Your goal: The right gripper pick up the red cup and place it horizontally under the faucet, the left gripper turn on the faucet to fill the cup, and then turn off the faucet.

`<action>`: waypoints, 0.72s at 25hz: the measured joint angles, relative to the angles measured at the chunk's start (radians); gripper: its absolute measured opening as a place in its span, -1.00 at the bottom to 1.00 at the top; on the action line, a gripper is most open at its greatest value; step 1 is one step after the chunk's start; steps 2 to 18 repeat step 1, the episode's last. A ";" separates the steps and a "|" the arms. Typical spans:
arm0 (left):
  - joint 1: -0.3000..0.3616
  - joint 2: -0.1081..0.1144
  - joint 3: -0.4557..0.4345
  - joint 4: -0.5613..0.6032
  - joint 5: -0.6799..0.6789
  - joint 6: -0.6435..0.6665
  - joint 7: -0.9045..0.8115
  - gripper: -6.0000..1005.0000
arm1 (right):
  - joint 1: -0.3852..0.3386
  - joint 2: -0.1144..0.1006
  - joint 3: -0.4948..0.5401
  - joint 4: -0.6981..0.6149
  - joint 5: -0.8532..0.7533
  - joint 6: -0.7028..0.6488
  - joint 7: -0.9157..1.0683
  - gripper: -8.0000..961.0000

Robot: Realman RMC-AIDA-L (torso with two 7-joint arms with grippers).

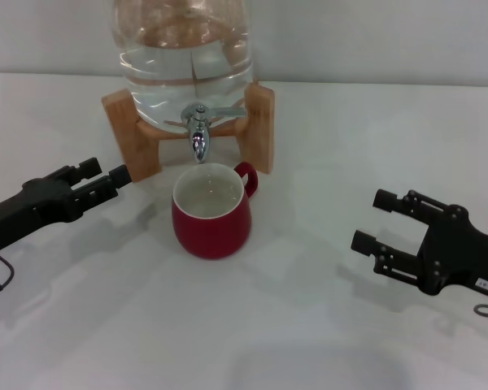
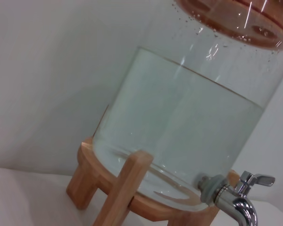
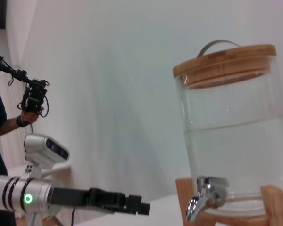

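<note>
- Beside the jar stand, the left hand [image 1: 110,176] hovers low over the desk [image 1: 325,325], fingers spread apart and gripping nothing, tips aimed toward the faucet [image 1: 198,134] but apart from it.
- Across the desk, the right hand [image 1: 388,231] sits well away from the cup [image 1: 211,213], fingers spread and empty.
- Under the spout, the cup stands upright on the desk, handle turned toward the stand; placing looks done.
- Judged step: working the faucet. The lever [image 1: 226,111] points sideways, toward the robot's right.
- Next move calls for the left hand to rise and close in on that thin lever, then push it without nudging the jar [image 1: 183,49] or stand [image 1: 260,126].
- Hard to tell: whether water is running, though no drip seems to show at the spout; the fill level in the cup is unclear.
- Cut off: the jar top in the head view; the left wrist view shows no fingers.
</note>
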 joint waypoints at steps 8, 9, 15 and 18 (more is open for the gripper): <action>-0.001 0.000 0.000 0.000 0.000 0.000 0.000 0.59 | 0.000 0.000 0.000 0.001 0.005 0.000 0.000 0.06; -0.001 0.000 0.000 0.000 0.000 0.000 0.000 0.59 | 0.000 0.000 0.000 0.001 0.005 0.000 0.000 0.06; -0.001 0.000 0.000 0.000 0.000 0.000 0.000 0.59 | 0.000 0.000 0.000 0.001 0.005 0.000 0.000 0.06; -0.001 0.000 0.000 0.000 0.000 0.000 0.000 0.59 | 0.000 0.000 0.000 0.001 0.005 0.000 0.000 0.06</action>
